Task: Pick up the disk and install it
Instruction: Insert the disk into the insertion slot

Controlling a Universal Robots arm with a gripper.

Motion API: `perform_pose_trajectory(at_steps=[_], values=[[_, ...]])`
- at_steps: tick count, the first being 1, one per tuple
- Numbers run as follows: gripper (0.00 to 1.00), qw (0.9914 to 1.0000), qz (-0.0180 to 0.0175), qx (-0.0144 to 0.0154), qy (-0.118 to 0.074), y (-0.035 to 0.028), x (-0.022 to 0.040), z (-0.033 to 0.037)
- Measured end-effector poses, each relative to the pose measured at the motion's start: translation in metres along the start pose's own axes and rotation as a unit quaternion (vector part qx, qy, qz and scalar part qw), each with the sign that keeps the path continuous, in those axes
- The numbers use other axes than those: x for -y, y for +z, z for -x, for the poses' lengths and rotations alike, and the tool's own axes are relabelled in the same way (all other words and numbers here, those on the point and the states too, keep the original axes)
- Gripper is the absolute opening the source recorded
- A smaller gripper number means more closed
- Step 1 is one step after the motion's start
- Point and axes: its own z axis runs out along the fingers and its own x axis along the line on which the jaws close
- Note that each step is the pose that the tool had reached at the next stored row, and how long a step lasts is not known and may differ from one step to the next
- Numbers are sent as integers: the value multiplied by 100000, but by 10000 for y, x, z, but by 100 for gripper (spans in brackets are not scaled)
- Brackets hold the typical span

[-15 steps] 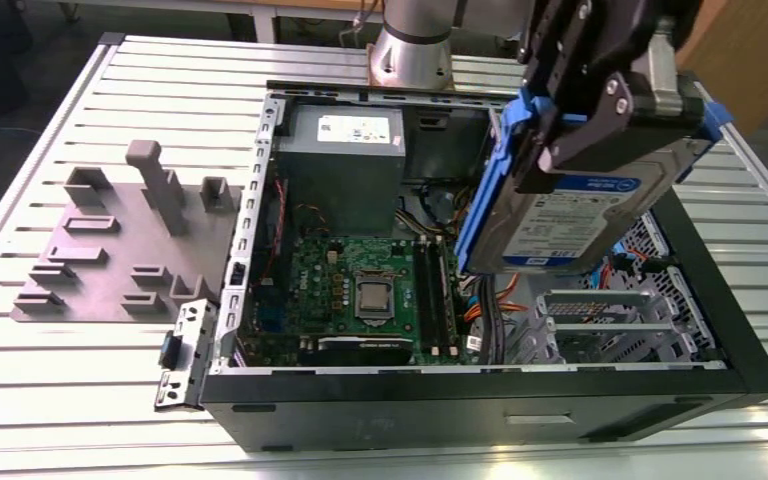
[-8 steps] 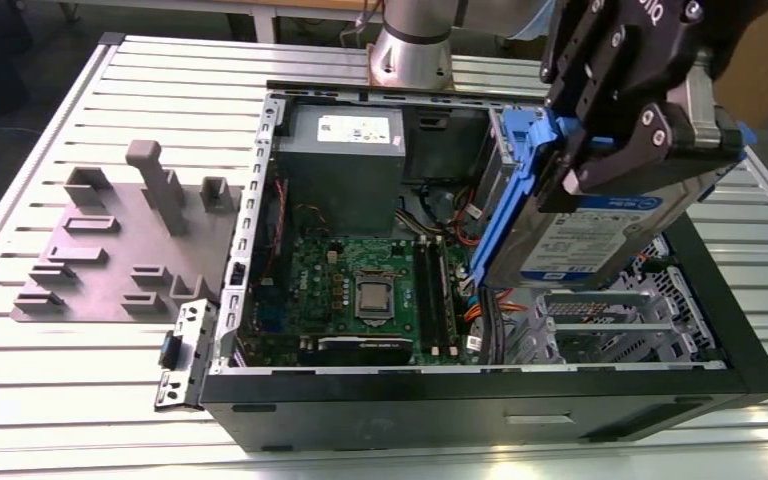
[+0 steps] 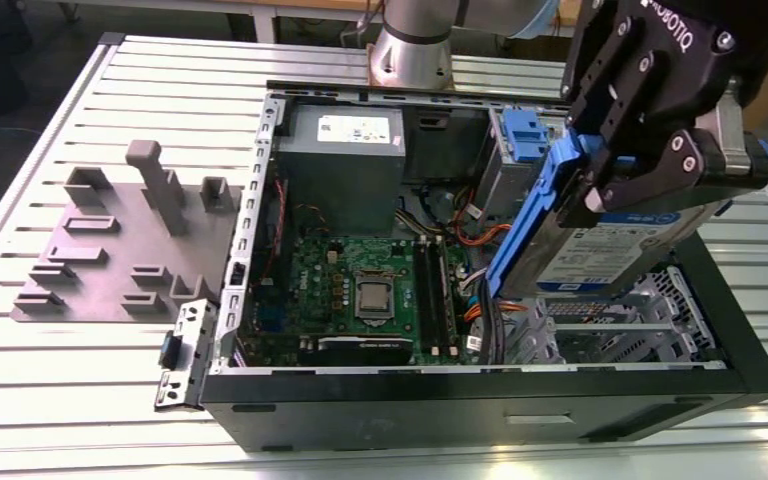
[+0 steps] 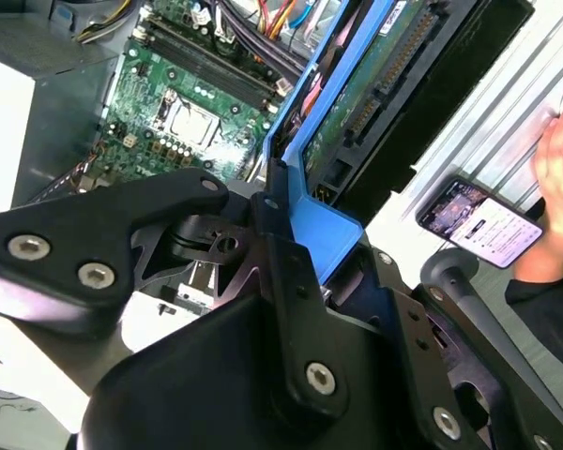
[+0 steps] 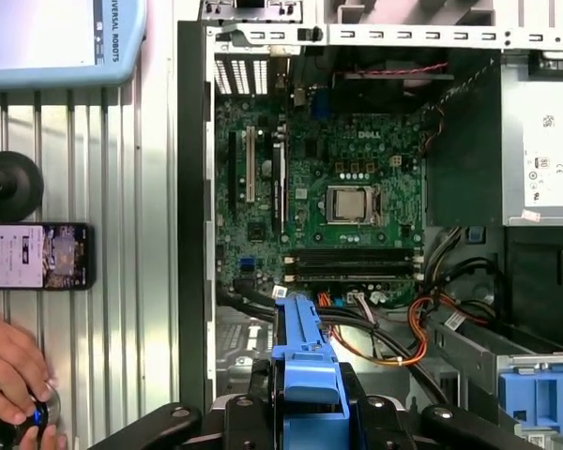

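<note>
Over on the left of the exterior view we've got the grey fixture block (image 3: 117, 245) on the bench (image 3: 37, 330). In the middle is the open computer case (image 3: 491, 385). Right side: our end effector (image 3: 651, 165) is clamped on the disk (image 3: 611, 245), tilted above the drive cage (image 3: 624, 320). So it's picked up, not installed yet.

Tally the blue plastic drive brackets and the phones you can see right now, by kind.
Blue drive brackets: 2 — one on the disk clamped in the tool above the open case, one spare seated in the bay by the power supply.
Phones: 1 — phone lying on the table near a person's hand.
Total: 3
</note>
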Motion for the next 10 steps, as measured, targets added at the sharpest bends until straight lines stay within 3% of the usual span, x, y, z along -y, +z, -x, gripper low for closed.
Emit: perform_pose_trajectory(at_steps=[5, 10], values=[[37, 99997, -27, 11, 810, 37, 40, -3], [37, 99995, -32, 15, 961, 64, 163, 0]])
